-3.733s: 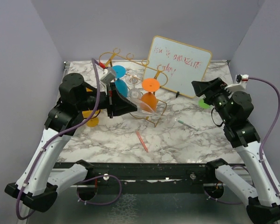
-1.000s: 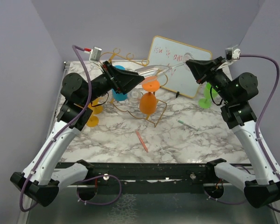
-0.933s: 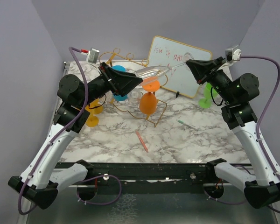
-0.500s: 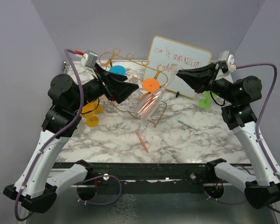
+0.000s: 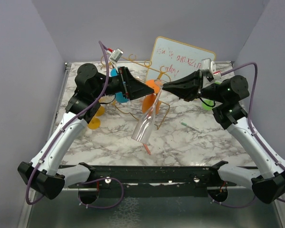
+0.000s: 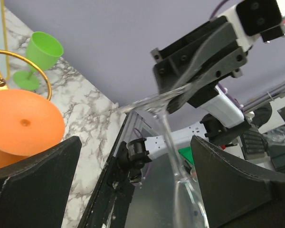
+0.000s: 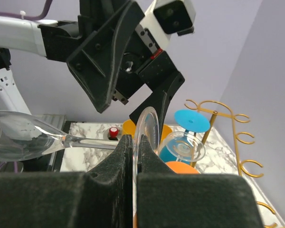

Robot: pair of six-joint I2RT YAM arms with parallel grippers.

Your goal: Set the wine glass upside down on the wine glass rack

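Note:
My right gripper is shut on the flat foot of a clear wine glass. The glass hangs bowl-down and tilted in front of the gold wine glass rack. In the right wrist view its stem runs left to the bowl. My left gripper stands open beside the stem. In the left wrist view its fingers sit apart on either side of the glass without touching it. Orange, blue and clear glasses hang on the rack.
A framed whiteboard leans at the back. Yellow-orange glasses stand on the marble at left, and a green glass sits behind my right arm. A red pen and a green pen lie on the table.
My left gripper opened and let go of the glass bowl. My right gripper swung left with the foot, so the bowl dropped from level to hanging toward the front.

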